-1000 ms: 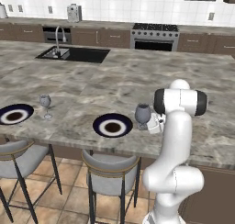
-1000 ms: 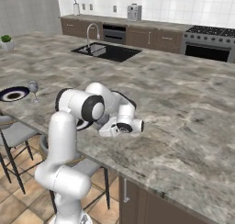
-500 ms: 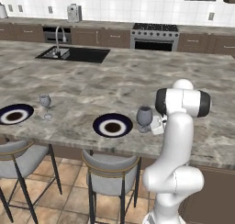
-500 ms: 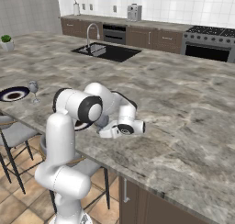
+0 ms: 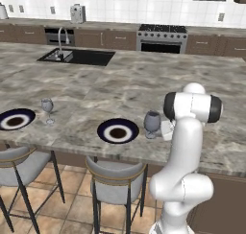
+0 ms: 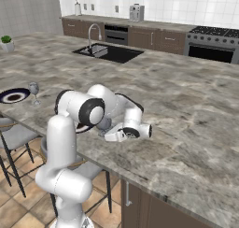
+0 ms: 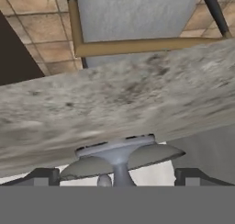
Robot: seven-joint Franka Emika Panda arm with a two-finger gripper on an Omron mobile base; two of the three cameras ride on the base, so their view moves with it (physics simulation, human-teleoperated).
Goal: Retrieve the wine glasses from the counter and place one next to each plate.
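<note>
The larger grey wine glass stands upright on the marble island top, just right of the near dark plate. My gripper lies low on the glass's right side and is open. In the hand view its foot and stem sit between my gripper's spread tips, touching neither. The smaller pale wine glass stands right of the far-left plate. From the right base view that small glass and plate show at far left, and my arm partly hides the goblet.
Two grey stools stand under the island's near edge, one seat showing below the hand. A black sink sits in the island's far side. A small potted plant stands far left. The stove is against the back wall.
The hand has barely shifted beside the goblet. Its jaws stay wide apart, and the goblet has moved slightly, but the small glass and plates have not moved.
</note>
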